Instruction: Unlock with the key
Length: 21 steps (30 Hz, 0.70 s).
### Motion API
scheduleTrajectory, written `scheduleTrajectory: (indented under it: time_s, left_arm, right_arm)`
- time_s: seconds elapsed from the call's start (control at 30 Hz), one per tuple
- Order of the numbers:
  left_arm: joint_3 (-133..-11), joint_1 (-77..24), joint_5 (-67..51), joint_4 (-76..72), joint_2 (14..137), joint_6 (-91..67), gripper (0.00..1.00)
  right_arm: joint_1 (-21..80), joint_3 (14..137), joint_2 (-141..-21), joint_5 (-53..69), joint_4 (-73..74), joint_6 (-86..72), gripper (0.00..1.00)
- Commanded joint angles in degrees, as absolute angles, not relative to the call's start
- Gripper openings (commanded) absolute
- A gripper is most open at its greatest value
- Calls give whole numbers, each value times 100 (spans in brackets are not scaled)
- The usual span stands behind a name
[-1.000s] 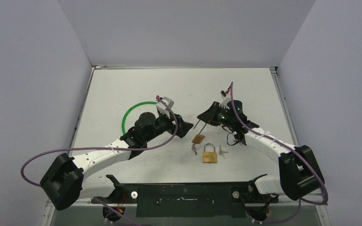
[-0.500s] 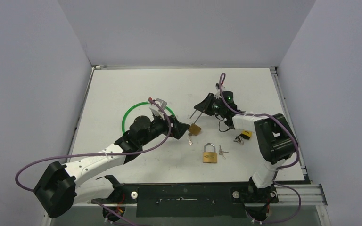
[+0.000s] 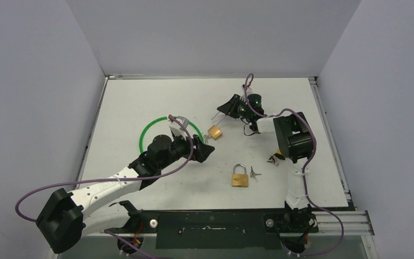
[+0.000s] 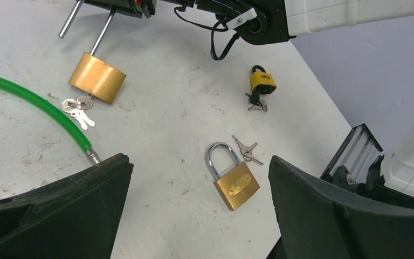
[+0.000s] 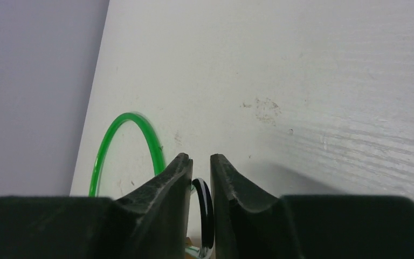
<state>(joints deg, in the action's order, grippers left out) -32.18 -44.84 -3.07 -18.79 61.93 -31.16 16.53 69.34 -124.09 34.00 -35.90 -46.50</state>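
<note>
A brass long-shackle padlock [image 3: 214,131] sits tilted behind the table's middle, its long shackle [image 4: 101,32] running up into my right gripper [image 3: 223,110]. That gripper [image 5: 199,157] is shut on the shackle [image 5: 205,208], which shows as a thin loop between the fingers. A bunch of keys [image 4: 78,104] hangs at the padlock's [image 4: 97,77] lower end, touching the table. My left gripper [image 3: 202,151] is open and holds nothing. In the left wrist view a second brass padlock [image 4: 236,183] with its own loose keys [image 4: 246,149] shows between its fingers.
A green cable loop [image 3: 143,139] lies left of my left gripper, its metal end [image 4: 91,155] near the left finger. The second padlock [image 3: 240,177] and keys [image 3: 254,174] lie front centre. A small yellow padlock [image 3: 276,158] with keys sits to the right.
My right arm has pulled back and to the left, carrying the long-shackle padlock away from the front centre. My left gripper has drawn back slightly, still open.
</note>
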Motion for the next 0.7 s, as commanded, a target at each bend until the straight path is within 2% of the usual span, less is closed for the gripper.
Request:
scheduleTrajectory:
  time_s: [0.0, 0.17, 0.37, 0.5, 0.67]
  left_arm:
    - [-3427, -4439, -50, -1520, 6109, -3119, 95]
    - [-3500, -4433, 240, -1312, 5993, -2894, 95]
    - [-3757, -4432, 629, -620, 5805, -2769, 95]
    - [-4064, -4432, 911, 237, 5621, -2747, 95]
    - [-4014, -4436, 1053, 665, 5153, -2641, 95]
  right_arm:
    - [1602, 7404, -12567, 3493, -3831, -4605, 26]
    - [1562, 7603, -12426, 3138, -3194, -4280, 55]
    - [1386, 7366, -11481, 2198, -2197, -3675, 75]
    - [1336, 7137, -10565, 1385, -733, -3201, 79]
    - [1408, 6038, -8983, 766, 661, -2864, 75]
